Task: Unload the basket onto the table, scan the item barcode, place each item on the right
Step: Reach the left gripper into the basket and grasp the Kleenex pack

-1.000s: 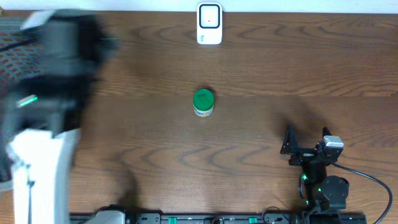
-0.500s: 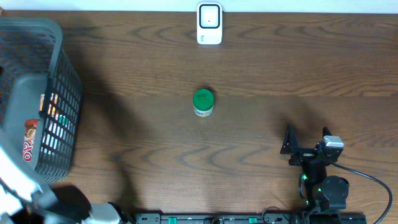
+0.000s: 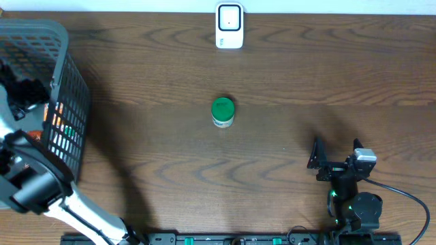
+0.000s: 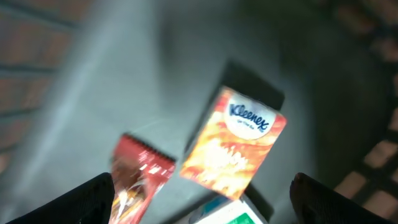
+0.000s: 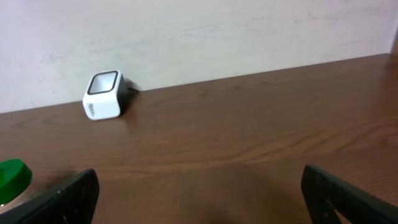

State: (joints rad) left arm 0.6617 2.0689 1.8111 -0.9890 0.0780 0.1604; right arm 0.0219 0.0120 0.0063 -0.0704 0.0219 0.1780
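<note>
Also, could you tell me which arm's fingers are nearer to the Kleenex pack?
Left. The left fingers hang over the basket, above the Kleenex pack inside; the right fingers are far across the table.

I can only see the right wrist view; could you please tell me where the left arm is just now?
Observer: The left gripper hangs inside the grey basket, at the far left of the overhead view.
Operator: Thank you. What is in there?
Observer: An orange Kleenex tissue pack lies on the basket floor, with a red packet beside it.
Operator: Has it gripped either one?
Observer: No, its jaws stand wide open above both, holding nothing.
</note>
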